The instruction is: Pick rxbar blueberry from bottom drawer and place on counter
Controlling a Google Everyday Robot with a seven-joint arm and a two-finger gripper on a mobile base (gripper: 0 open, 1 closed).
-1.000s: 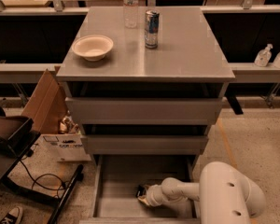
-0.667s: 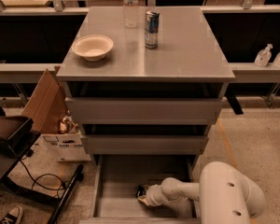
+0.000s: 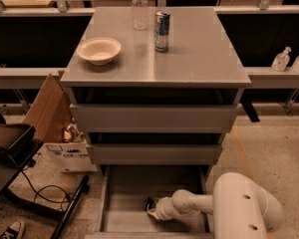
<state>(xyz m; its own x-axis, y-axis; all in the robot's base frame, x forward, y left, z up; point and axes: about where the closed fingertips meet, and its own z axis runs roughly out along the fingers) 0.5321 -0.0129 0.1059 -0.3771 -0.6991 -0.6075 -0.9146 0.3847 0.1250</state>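
Note:
The bottom drawer (image 3: 129, 193) is pulled out below two narrower grey drawers. The rxbar blueberry (image 3: 152, 204), a small dark wrapper, lies on the drawer floor near the centre, partly hidden by my arm. My gripper (image 3: 155, 212) reaches into the drawer from the right and is down at the bar, covering its right end. The counter (image 3: 199, 49) is the flat silver-grey top of the cabinet, far above the gripper.
On the counter stand a pale bowl (image 3: 98, 50), a blue-silver can (image 3: 162, 31) and a clear bottle (image 3: 139, 6). A cardboard box (image 3: 50, 111) and a dark cart (image 3: 10, 143) with cables stand left of the cabinet. My white arm housing (image 3: 246, 210) fills the lower right.

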